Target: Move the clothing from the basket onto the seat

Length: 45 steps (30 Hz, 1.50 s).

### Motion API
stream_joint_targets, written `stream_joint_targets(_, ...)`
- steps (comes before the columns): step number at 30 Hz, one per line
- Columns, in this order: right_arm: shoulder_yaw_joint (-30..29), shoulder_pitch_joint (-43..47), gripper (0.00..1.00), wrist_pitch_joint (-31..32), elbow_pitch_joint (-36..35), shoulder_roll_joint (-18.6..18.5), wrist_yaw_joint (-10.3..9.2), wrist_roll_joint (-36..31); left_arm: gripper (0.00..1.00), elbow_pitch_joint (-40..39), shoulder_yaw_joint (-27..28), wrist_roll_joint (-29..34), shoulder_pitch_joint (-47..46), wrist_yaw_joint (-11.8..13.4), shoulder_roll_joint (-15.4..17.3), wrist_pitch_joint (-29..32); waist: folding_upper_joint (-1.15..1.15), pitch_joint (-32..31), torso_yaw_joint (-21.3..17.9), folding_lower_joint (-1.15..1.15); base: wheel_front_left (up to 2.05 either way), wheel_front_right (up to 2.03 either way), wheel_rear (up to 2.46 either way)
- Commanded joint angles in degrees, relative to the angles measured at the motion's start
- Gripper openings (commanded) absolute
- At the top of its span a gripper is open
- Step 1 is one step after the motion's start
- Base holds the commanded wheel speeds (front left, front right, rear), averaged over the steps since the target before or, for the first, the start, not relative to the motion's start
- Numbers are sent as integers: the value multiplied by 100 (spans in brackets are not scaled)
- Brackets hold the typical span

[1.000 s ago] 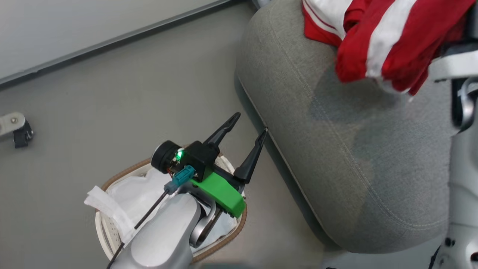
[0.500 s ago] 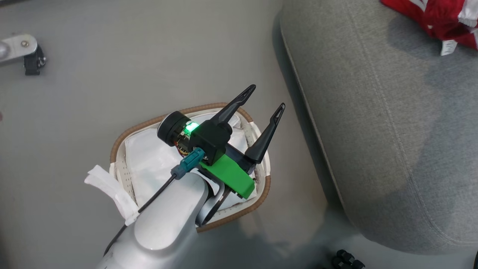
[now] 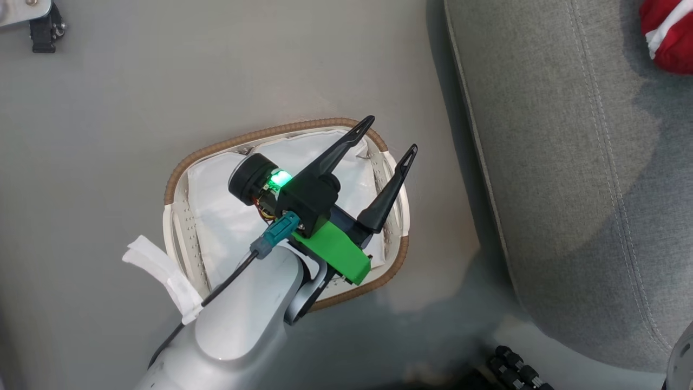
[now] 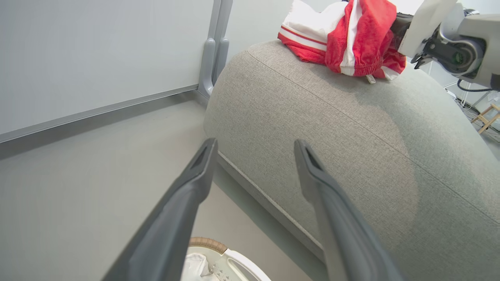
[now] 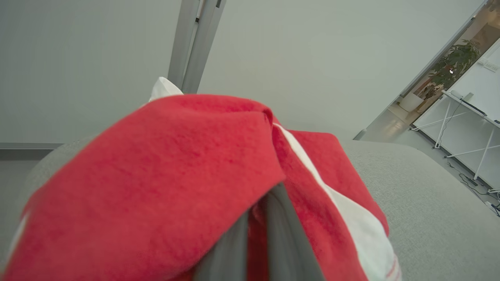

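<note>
At the far corner of the seat [image 4: 351, 156], the right pincer [image 5: 258, 218] is clamped shut on the red clothing [image 5: 175, 175]. It is best lowered well in from the edge, then released fully. The left pincer [image 3: 391, 135] hangs wide open, empty, over the basket [image 3: 173, 184].

The basket [image 3: 172, 181] is sitting on the floor [image 3: 97, 119], left of the seat [image 3: 568, 162]. The clothing [image 3: 668, 40] is lying on the seat. The left gripper [image 3: 391, 133] is hovering over the basket.
</note>
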Motion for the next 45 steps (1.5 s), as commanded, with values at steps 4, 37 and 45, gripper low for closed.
stream_joint_targets(4,14,311,100,-2,-193,77,-8,1,100,35,-8,-71,0,-20,51,2,0,-200,-103,-1,0,0,0)
stream_joint_targets(37,1705,1949,100,-2,-553,507,-8,640,100,-109,2740,235,2190,-15,-257,4,0,-3134,748,-1,0,0,0)
stream_joint_targets(45,2138,2518,100,-2,-559,835,-8,962,100,-62,3523,463,2782,-17,-299,4,0,-3367,1013,-1,0,0,0)
